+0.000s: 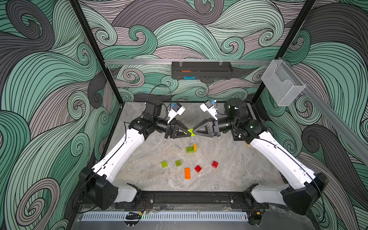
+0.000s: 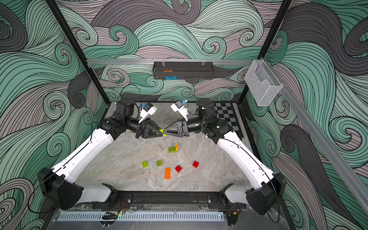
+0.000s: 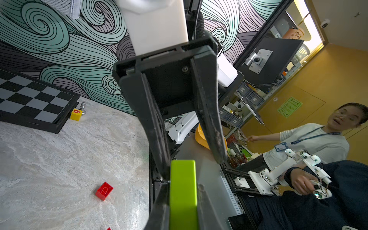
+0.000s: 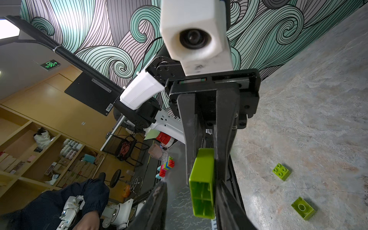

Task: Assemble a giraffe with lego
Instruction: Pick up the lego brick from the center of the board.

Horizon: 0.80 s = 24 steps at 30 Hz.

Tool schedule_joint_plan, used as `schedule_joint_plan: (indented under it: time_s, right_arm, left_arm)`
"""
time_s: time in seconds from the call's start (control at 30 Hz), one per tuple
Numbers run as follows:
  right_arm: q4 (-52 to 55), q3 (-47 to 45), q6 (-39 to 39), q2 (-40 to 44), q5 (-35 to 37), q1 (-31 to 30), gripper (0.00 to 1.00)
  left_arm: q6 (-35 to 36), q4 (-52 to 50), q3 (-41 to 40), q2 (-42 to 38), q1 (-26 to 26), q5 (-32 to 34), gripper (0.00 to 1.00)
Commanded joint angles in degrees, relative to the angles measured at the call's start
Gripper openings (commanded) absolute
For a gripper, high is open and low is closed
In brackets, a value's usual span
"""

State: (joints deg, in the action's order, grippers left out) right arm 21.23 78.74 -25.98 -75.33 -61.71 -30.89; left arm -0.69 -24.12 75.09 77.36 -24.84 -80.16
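One lime brick (image 4: 202, 179) clamped tight in left gripper (image 1: 188, 133), long axis aimed straight into right gripper (image 3: 193, 166): partly open, straddling the free end, gripping nothing yet.

Joined bricks (image 1: 190, 149) on table (image 1: 239, 171) centre; long brick (image 1: 187, 173) before them; chessboard (image 2: 229, 117) back right corner.
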Motion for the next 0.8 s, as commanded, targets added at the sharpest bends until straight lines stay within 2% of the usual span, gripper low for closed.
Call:
schedule_joint_plan:
  time_s: [0.0,0.23,0.43,0.77]
  right_arm:
    - [-1.24,-0.99,-0.05,0.91,-1.92,-0.16,0.4]
    - [2.74,-0.09,3.27,0.02,0.17,-1.71,0.36]
    - [4.07,0.6,4.23,-0.56,2.06,-2.22,0.24]
    - [9.16,3.25,7.76,-2.45,6.25,-4.64,0.23]
  left_arm:
    - [-0.72,1.66,1.36,-0.27,-0.13,0.18,0.0]
    - [-1.07,1.7,1.59,-0.28,-0.12,0.37,0.0]
    - [-1.25,1.74,1.44,-0.33,-0.14,0.49,0.0]
    - [-1.25,1.75,1.2,-0.38,-0.15,0.64,0.0]
